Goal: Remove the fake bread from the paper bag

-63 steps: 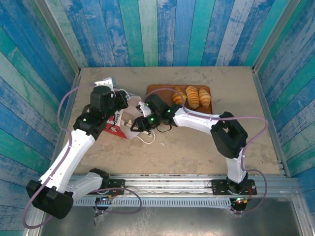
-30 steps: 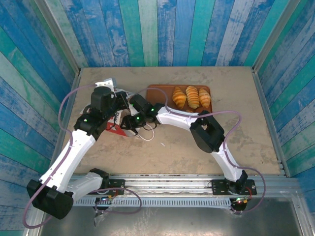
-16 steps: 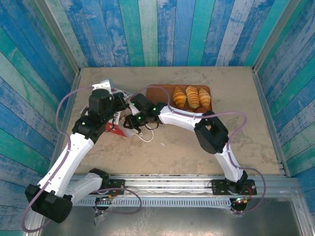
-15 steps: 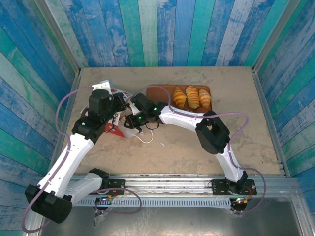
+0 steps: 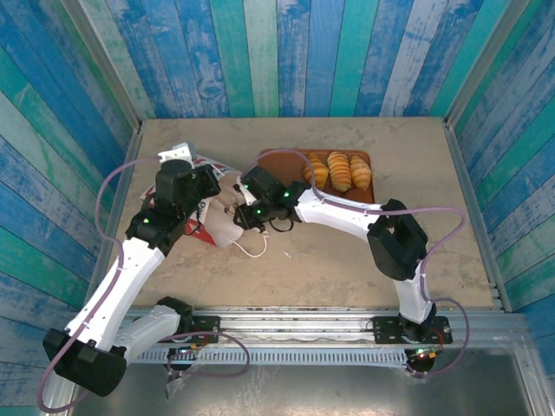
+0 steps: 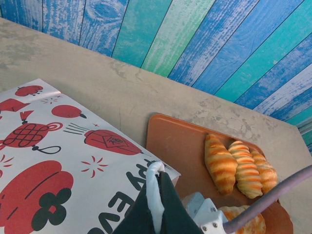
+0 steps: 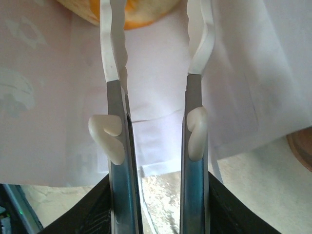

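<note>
Left gripper: your left gripper is clamped tight on a white loop handle of the paper bag, with the strip pinched between its dark fingers
Right gripper: your right gripper has its fingers standing apart, with white paper on both sides of them; an orange-brown roll sits right at the white fingertips, one finger crosses in front of it, and you cannot tell whether the jaws pinch it or only reach it
Paper bag: it lies on its side, left of centre in the overhead view, printed red-and-white face up, with its mouth turned towards your right arm; both grippers meet at that mouth
Second loop: another thin white loop lies loose on the table, just in front of the bag's mouth
Fake bread: three golden ridged croissants lie side by side and touching on the tray; an orange glazed piece shows at the lower edge of your left wrist view beside a grey part of the right arm, and you cannot tell whether it is the same roll
Tray: the flat brown tray sits just beside the bag's mouth end, and the part nearest the bag is bare
Table: the beige table carries the bag and the tray
Walls: blue and green painted planks stand behind the table
</note>
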Controlling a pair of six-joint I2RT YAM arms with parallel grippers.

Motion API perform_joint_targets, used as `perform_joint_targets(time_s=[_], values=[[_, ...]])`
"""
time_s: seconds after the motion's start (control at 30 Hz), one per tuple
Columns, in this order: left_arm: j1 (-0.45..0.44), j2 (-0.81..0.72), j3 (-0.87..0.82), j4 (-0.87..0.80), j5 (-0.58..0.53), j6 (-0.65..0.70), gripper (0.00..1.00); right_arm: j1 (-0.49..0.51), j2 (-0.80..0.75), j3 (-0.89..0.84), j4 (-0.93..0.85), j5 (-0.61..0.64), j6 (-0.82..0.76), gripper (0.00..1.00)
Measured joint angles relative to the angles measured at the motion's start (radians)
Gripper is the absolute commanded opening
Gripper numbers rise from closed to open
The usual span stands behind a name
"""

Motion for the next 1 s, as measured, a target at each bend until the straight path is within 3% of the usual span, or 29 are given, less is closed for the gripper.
perform_joint_targets(time_s=[0.4, 0.67, 0.83, 1.0], values=[[0.000, 0.000, 0.000, 0.000, 0.008, -0.001, 0.00, 0.001, 0.020, 0.026, 0.002, -0.068, 0.008, 0.60], [0.000, 0.000, 0.000, 0.000, 0.012, -0.001, 0.00, 0.001, 0.103, 0.092, 0.026, -0.072, 0.039, 0.61], [0.000, 0.000, 0.000, 0.000, 0.016, -0.001, 0.00, 0.001, 0.157, 0.140, 0.025, -0.106, 0.040, 0.60], [0.000, 0.000, 0.000, 0.000, 0.016, -0.001, 0.00, 0.001, 0.174, 0.154, 0.019, -0.120, 0.035, 0.50]])
